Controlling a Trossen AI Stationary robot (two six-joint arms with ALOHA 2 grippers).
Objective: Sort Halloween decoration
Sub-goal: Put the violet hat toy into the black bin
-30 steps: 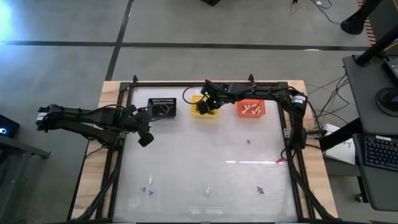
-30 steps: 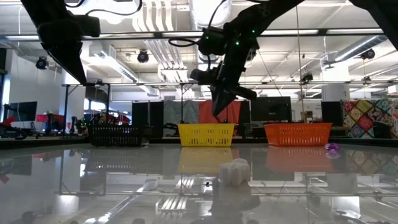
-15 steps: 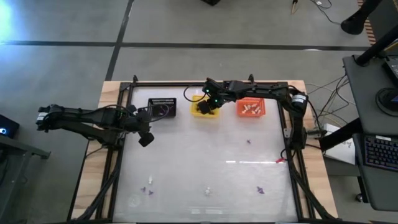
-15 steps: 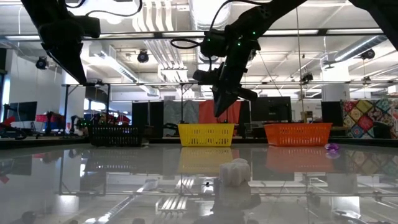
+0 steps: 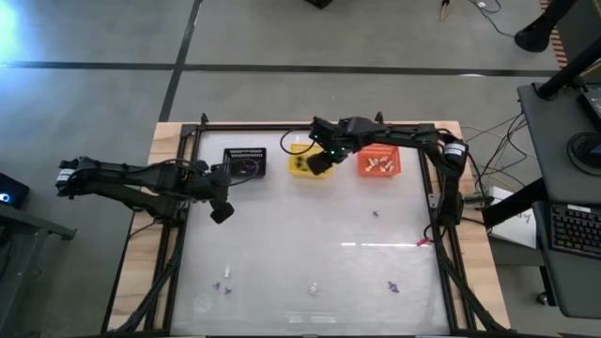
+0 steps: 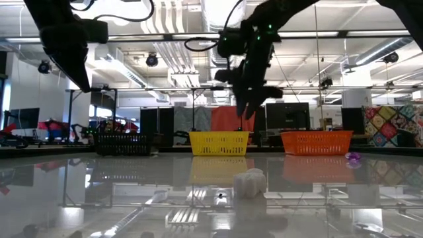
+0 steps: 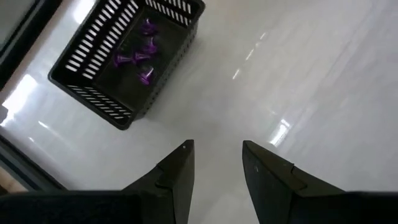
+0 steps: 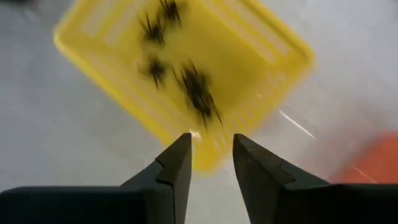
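Three baskets stand in a row at the far edge: black (image 5: 245,161), yellow (image 5: 300,164) and orange (image 5: 378,163). My right gripper (image 5: 320,161) hangs open over the yellow basket (image 8: 186,68), which holds several black trinkets (image 8: 198,90); nothing is between its fingers. My left gripper (image 5: 221,212) waits open above the table just near of the black basket (image 7: 127,59), which holds purple trinkets (image 7: 140,56). Loose decorations lie on the table: purple ones (image 5: 376,213) (image 5: 392,286) (image 5: 226,289) and white ones (image 5: 314,288) (image 5: 227,272).
A black frame (image 5: 188,131) runs around the glossy table. White trinkets lie in the orange basket (image 5: 379,165). In the low view a white trinket (image 6: 249,183) sits in the middle and a purple one (image 6: 353,157) at the right. The table's middle is bare.
My right gripper has swung a little toward the orange basket while staying over the yellow basket, has tipped, and has opened. More of the yellow basket shows beside it now.
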